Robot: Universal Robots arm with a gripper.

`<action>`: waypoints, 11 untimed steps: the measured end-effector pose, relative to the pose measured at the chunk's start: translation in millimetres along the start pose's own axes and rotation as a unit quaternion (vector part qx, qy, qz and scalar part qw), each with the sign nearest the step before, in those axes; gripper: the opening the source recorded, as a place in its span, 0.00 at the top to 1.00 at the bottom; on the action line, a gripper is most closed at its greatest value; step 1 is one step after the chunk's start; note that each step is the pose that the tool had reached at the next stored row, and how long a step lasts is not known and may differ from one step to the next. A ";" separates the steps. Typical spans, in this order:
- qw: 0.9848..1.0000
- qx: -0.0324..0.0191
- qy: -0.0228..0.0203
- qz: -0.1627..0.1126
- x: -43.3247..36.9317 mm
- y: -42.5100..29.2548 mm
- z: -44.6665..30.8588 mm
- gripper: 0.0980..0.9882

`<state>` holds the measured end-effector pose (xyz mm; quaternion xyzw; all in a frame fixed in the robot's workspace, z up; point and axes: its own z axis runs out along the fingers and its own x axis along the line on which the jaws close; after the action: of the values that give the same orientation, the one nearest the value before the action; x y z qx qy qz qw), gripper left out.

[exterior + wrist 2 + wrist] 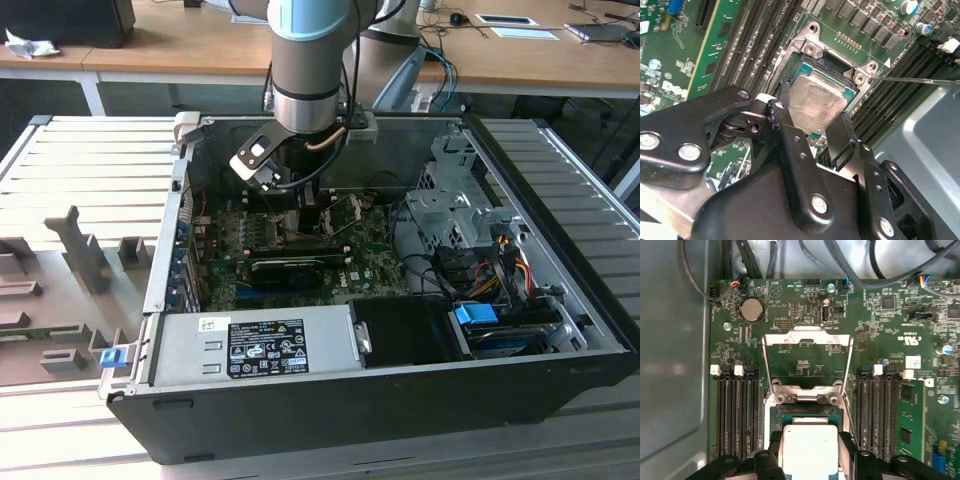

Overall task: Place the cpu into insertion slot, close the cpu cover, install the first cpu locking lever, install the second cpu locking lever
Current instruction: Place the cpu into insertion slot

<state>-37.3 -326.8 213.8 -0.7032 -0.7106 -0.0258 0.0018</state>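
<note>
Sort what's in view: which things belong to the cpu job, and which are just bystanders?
Job: gripper, closed on the cpu at the insertion slot; cpu cover, flipped open; locking lever.
Bystanders: memory slots, coin battery, power supply, cables.

Ribbed metal bench (90,160) carries an open computer case (350,410).

Hardly any print is clear enough to read. In the exterior view the grey power supply box (180,350) carries a black-and-white label (267,350) with a small white sticker (213,324) beside it. In the first wrist view the green circuit board (875,330) bears fine white lettering, a white triangle sign (759,289) and a white printed tag (912,361). The chip (809,447) shows one faint mark. In the second wrist view a white arrowhead (886,62) is printed on the board.
</note>
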 end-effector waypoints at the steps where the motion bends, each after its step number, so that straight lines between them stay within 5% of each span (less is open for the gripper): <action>1: 1.000 0.000 0.000 0.000 0.0 -0.1 3.0 0.52; 11: 1.000 0.000 -0.003 0.007 -0.4 1.4 10.4 0.52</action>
<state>-35.4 -326.8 203.4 -0.7079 -0.7059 -0.0239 0.0002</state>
